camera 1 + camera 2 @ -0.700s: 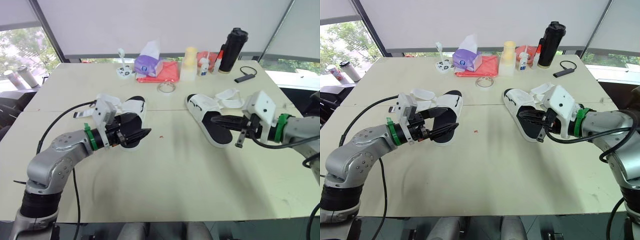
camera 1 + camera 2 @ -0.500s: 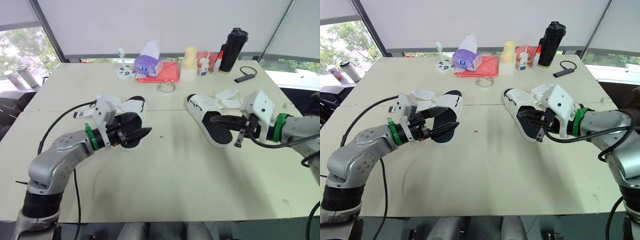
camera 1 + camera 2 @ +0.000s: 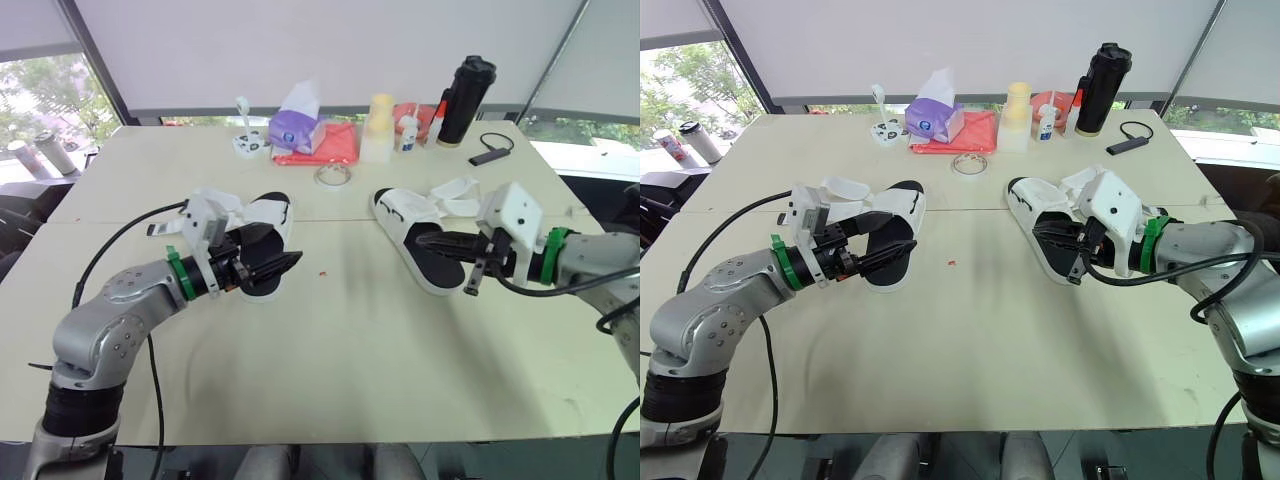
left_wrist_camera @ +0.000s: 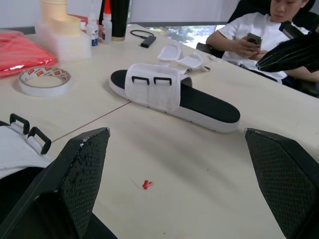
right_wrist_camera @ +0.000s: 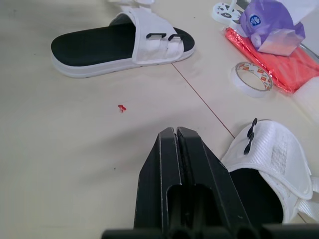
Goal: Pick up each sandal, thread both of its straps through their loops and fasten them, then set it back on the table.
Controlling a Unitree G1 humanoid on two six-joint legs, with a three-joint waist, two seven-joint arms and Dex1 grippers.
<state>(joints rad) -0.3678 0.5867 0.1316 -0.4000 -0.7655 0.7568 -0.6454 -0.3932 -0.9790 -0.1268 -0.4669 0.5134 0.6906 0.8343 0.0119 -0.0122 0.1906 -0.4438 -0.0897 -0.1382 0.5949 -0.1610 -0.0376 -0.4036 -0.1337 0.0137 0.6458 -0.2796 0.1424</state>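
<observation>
Progress looks close to nil. In the left eye view both sandals lie flat on the bench point(image 3: 330, 350). The left sandal point(image 3: 268, 213) sits just ahead of the left gripper point(image 3: 290, 268). The right sandal point(image 3: 405, 212) lies under the right gripper point(image 3: 428, 241), which hangs well above its footbed. The left sandal's straps point(image 3: 225, 200) and the right one's point(image 3: 462, 192) splay loose to the outer sides, none passed through a loop.

The right eye view tells the same: neither sandal is lifted, and neither gripper holds anything.

In the left wrist view the left gripper's fingers point(image 4: 75, 174) stand wide apart with bare bench between them. Across the bench, the right sandal's two black loops point(image 4: 162, 78) are both empty, and its straps lie behind it. A person point(image 4: 249, 30) sits beyond the far edge.

In the right wrist view the right gripper's fingers point(image 5: 172, 164) are pressed together on nothing. The left sandal's loops are empty too.

I judge that every step remains for both sandals: pick-up, threading, fastening and setting down.
</observation>
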